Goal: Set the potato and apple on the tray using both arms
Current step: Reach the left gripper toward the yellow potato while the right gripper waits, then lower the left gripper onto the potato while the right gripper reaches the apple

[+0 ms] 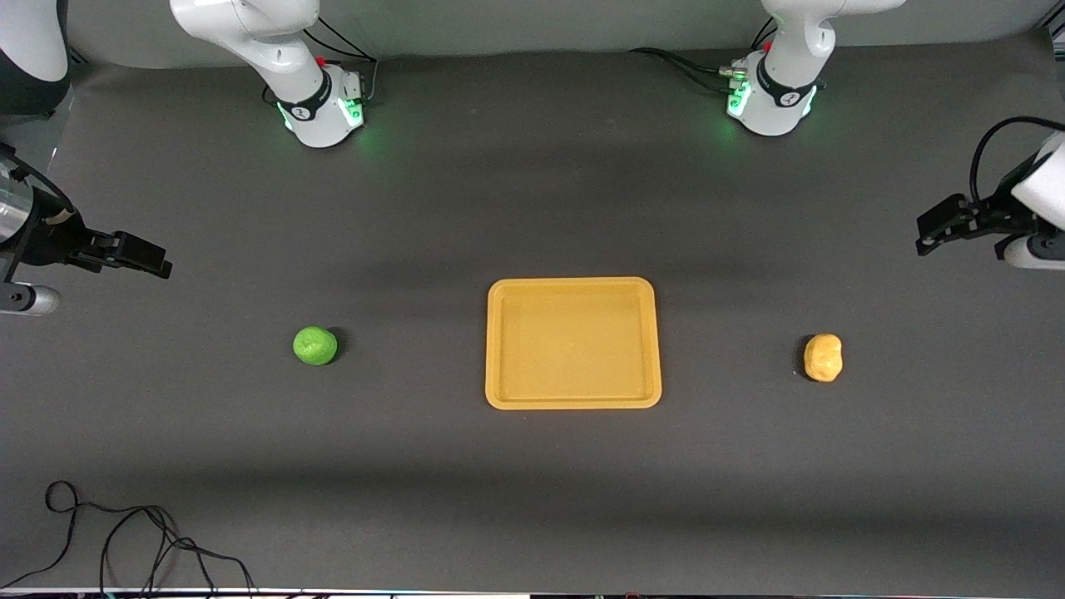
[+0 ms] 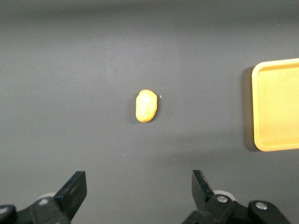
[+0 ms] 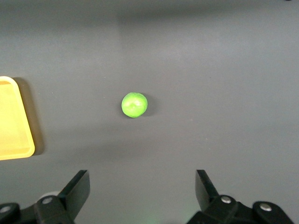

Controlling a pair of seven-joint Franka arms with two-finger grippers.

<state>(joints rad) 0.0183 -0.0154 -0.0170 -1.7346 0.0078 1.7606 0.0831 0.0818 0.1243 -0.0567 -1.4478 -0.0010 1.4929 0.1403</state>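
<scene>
While the left arm moves and the right arm waits, tray (image 1: 573,401) mid-surface, apple (image 1: 315,345) toward right arm's edge, potato (image 1: 823,358) toward left arm's edge — left gripper (image 1: 925,235) and right gripper (image 1: 160,263) released, holding nothing, each up near its edge.

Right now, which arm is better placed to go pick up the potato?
Left. The potato lies toward the left arm's end of the table, and the left tool hangs open with the potato centred in its wrist view. The right tool, also open, looks down on the apple, with the tray between the two.
</scene>
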